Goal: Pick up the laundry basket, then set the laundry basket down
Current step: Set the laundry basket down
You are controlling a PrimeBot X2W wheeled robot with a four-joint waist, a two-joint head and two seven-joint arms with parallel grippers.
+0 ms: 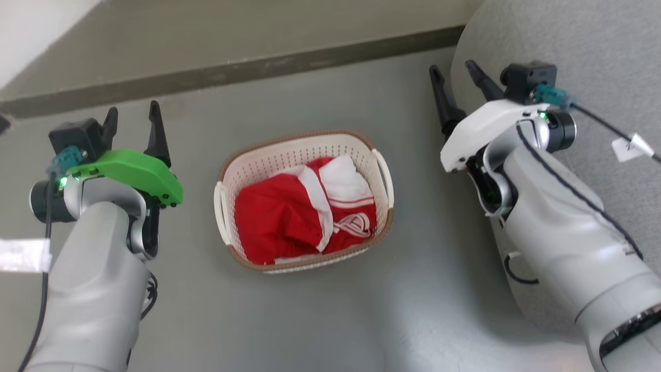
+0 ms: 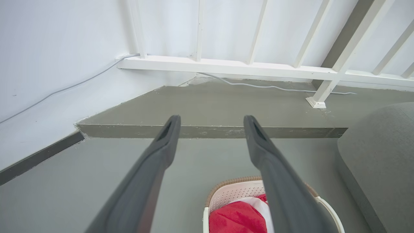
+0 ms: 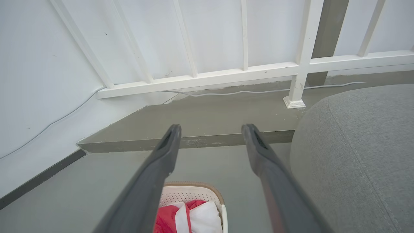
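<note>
The laundry basket stands on the grey floor between the two arms, touching neither. A crumpled red-and-white garment covers its bottom, so the inside base cannot be checked. Both white side handles are visible in the head view. In the left wrist view the basket is cut off by the bottom edge and partly masked by one dark finger. In the right wrist view only its far corner shows.

Left gripper: fingers spread wide, nothing between them, raised to the left of the basket. Right gripper: fingers likewise apart and empty, raised to the right of the basket, in front of the edge of a grey upholstered cushion. The frame cuts that cushion off, so its full shape is unclear.

Beyond the basket runs a low concrete step. Above it is a white railing, with a pale cable lying along its foot.
</note>
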